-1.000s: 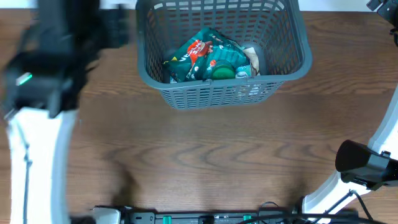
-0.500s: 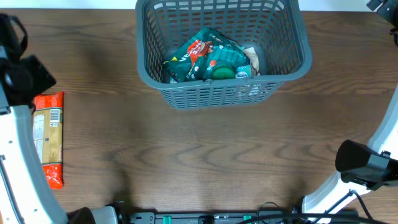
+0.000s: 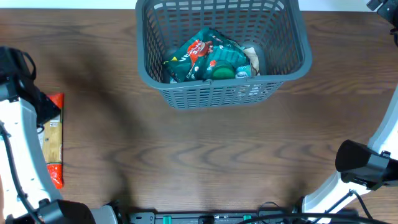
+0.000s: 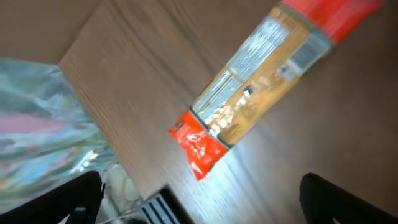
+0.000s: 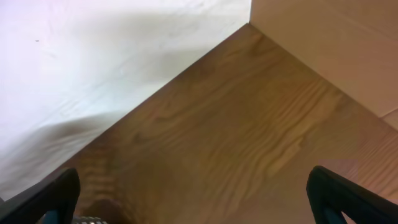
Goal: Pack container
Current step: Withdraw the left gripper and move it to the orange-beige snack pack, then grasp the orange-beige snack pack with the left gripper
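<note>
Snack pack w/ white label, print unreadable, well apart from container.

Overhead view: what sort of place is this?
Probably a robot lab bench: a wood-grain table, flanked by a left arm and a right arm, with a grey basket of snack packs staged for packing.

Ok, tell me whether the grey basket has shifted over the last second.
No. The basket keeps the same spot against the wood grain of the table.
</note>
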### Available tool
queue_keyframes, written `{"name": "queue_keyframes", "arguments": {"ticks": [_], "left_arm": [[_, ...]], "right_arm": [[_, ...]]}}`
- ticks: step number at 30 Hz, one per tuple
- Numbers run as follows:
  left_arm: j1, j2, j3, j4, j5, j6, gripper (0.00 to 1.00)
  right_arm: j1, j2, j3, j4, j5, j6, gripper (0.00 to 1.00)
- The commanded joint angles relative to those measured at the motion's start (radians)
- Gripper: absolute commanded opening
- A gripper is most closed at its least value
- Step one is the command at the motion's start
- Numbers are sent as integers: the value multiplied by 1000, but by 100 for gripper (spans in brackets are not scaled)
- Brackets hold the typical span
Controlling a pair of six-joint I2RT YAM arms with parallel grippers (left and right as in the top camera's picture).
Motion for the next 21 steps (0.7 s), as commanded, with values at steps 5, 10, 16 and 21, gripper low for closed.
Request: {"name": "queue_keyframes", "arguments": {"ticks": [5, 10, 16, 21], "left_arm": [[100, 8, -95, 74, 78, 225, 98], [147, 11, -105, 111, 322, 410, 98], [153, 28, -105, 172, 362, 586, 98], [153, 118, -105, 216, 362, 659, 98]], "right_arm": [[-1, -9, 2, -2, 4, 12, 99], [-1, -9, 2, -2, 4, 12, 99], [-1, -9, 2, -2, 4, 12, 99], [-1, -9, 2, -2, 4, 12, 99]]}}
